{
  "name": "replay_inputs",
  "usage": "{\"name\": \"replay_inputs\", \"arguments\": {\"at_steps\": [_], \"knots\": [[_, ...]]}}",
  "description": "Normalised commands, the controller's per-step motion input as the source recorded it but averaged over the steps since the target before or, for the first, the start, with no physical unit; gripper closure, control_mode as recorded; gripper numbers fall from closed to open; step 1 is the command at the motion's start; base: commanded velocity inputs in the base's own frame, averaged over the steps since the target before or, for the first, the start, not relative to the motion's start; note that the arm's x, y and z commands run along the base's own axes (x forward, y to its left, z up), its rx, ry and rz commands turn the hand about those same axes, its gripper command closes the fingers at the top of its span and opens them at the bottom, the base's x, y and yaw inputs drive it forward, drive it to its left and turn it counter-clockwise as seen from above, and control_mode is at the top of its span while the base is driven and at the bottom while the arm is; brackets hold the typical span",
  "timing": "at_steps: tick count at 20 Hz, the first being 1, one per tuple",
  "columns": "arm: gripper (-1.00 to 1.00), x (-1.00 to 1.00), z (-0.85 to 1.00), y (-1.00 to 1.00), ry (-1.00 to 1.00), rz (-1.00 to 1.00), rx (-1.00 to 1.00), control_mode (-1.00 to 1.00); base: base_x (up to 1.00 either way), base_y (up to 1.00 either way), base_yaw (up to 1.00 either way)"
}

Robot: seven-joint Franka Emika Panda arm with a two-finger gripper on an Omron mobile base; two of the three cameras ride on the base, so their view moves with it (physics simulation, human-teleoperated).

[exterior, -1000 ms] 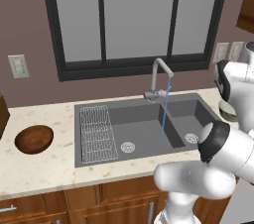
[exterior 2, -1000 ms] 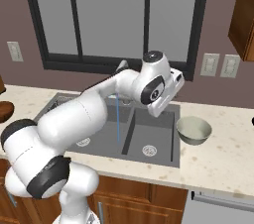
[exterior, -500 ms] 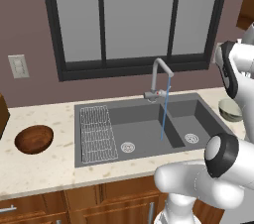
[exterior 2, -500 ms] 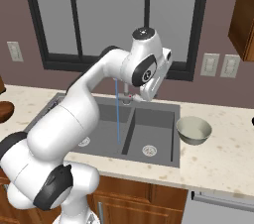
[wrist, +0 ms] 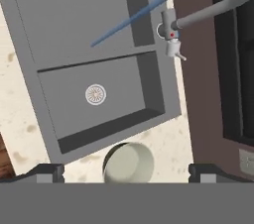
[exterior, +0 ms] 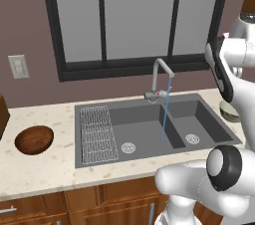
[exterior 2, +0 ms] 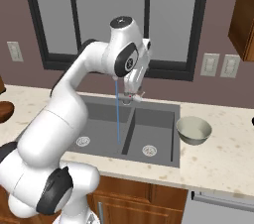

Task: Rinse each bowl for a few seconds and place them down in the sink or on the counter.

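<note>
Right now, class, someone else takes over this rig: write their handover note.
End effector: open, empty, raised over the right end of the sink.
Grey-green bowl: on the counter right of the sink.
Wooden bowl: on the counter left of the sink.
Faucet: running, stream falling into the larger basin.
Done: water on. Whether either bowl is rinsed cannot be told.
Left: hold each bowl under the stream, then set it down.

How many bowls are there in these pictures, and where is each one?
2. The brown bowl sits on the counter left of the sink; the grey-green bowl sits on the counter right of it.
</note>
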Motion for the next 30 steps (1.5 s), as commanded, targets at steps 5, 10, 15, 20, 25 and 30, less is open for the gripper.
{"name": "replay_inputs", "arguments": {"at_steps": [5,10,15,20,25,30], "knots": [[-1.0,0.0,0.0,0.59,0.0,0.11,-0.03,-1.0,0.0,0.0,0.0],[-1.0,-0.08,0.0,0.51,0.0,0.12,0.0,-1.0,0.0,0.0,0.0],[-1.0,-0.07,0.0,0.55,0.0,0.14,0.0,-1.0,0.0,0.0,0.0],[-1.0,-0.06,0.0,0.56,0.0,0.14,0.0,-1.0,0.0,0.0,0.0],[-1.0,-0.02,-0.01,0.55,0.0,0.14,0.0,-1.0,0.0,0.0,0.0],[-1.0,-0.01,-0.09,0.5,0.0,0.13,0.0,-1.0,0.0,0.0,0.0]]}}
